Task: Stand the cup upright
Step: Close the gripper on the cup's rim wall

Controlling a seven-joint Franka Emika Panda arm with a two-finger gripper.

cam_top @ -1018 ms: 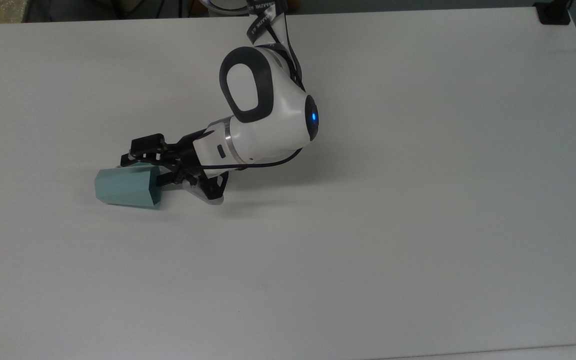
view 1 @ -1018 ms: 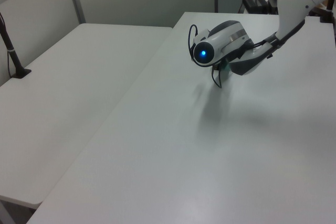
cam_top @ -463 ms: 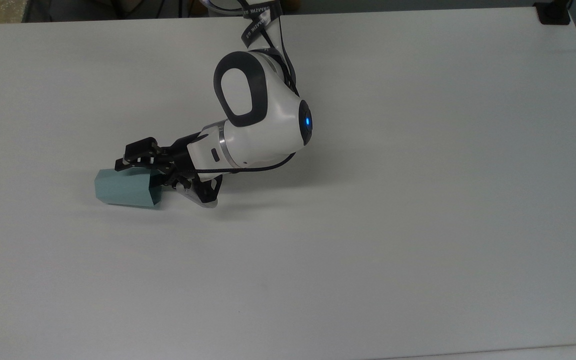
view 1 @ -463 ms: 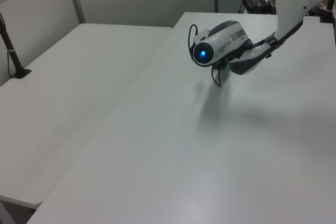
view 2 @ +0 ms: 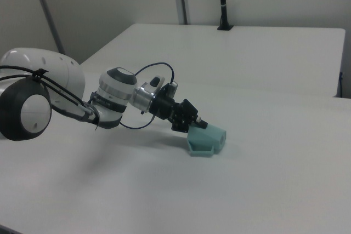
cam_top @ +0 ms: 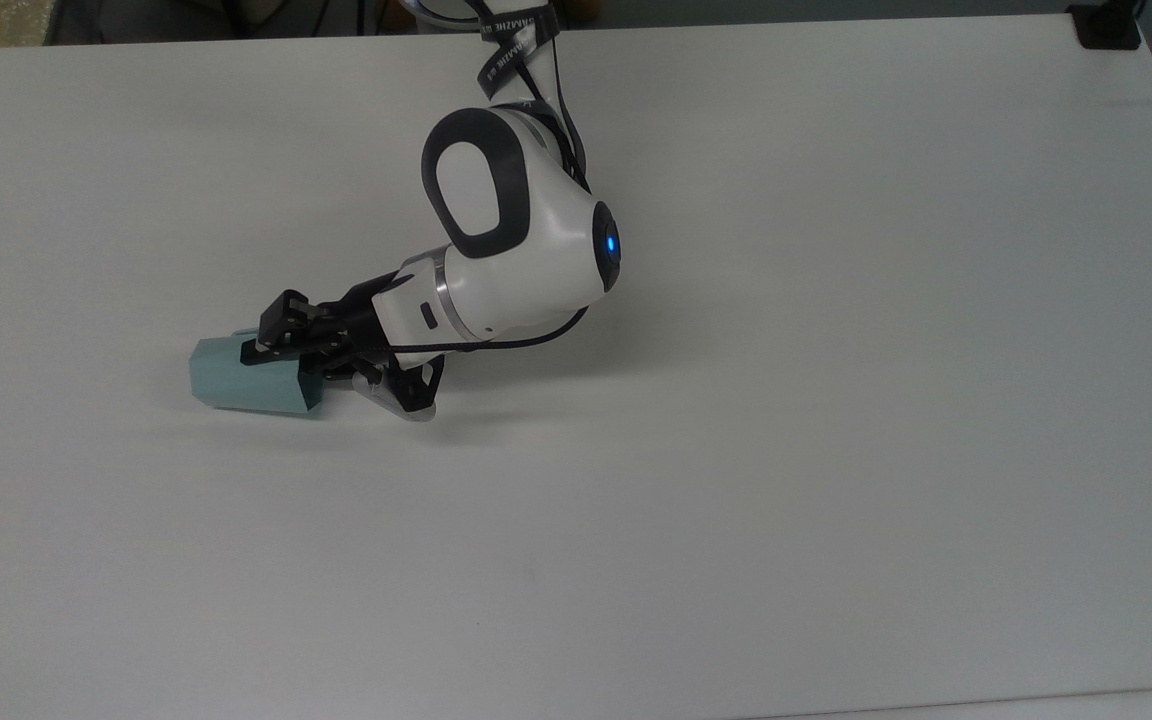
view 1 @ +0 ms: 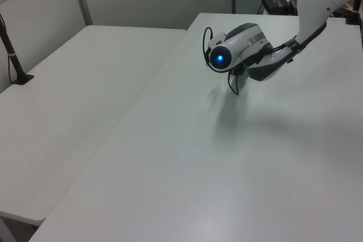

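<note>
Lying on its side on the white desk (cam_top: 836,400), the pale teal cup (cam_top: 241,378) has its narrower base toward the top view's left and its open mouth toward the top view's right, where the arm reaches it. In the right view the cup (view 2: 208,139) rests on the desk with its mouth rim facing away from the camera, toward the gripper, its faceted sides plainly visible.

The end effector (cam_top: 281,340) is at the cup's rim; one black finger lies over the upper wall near the mouth and the other parts are tucked at the opening. In the right view the end effector (view 2: 192,121) touches the top of the rim, but whether its fingers are pinching the wall or merely resting against it cannot be told. The white arm (cam_top: 511,240) slopes down from the far edge of the desk, a blue light glowing on its wrist joint and a black cable looping beneath it.

The desk surface is plain, matte and pale, with a soft shadow under the arm. In the left view a second white desk (view 1: 74,94) stands just beside the first, separated by a narrow seam, and a black post (view 1: 12,55) is clamped at its far side. Light partition walls with metal uprights close the room behind.
</note>
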